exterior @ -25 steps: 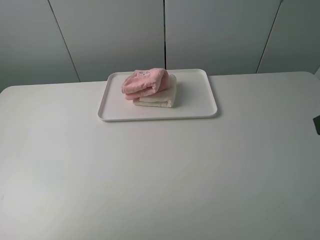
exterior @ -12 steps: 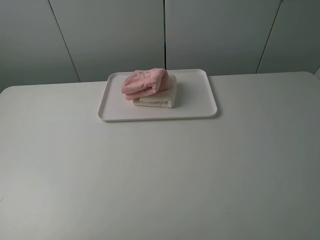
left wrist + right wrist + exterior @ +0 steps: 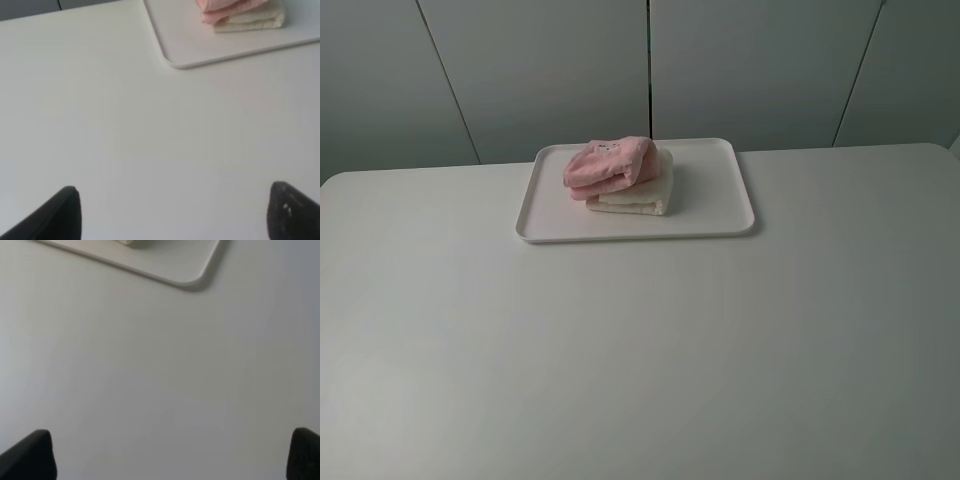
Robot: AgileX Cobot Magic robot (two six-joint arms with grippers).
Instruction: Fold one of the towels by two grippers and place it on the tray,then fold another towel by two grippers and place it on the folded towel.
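1. Pink terry cloth, the pink towel, lies folded on top of the folded cream towel; the cream one shows along the stack's near and right edges.
2. Both towels sit on the white tray, on its left half, leaving the right half bare.
3. That tray lies at the far middle of the white tabletop, its long side running left to right, close to the far edge.
4. Grey wall panels stand behind the tabletop.
5. Neither arm appears in the high view.
6. In the left wrist view the left gripper is spread wide, its two black fingertips far apart over bare tabletop, pinching nothing; the tray's near left corner and the towel stack lie well apart from it.
7. In the right wrist view the right gripper is likewise spread wide and empty, with the tray's near right corner well apart from it.
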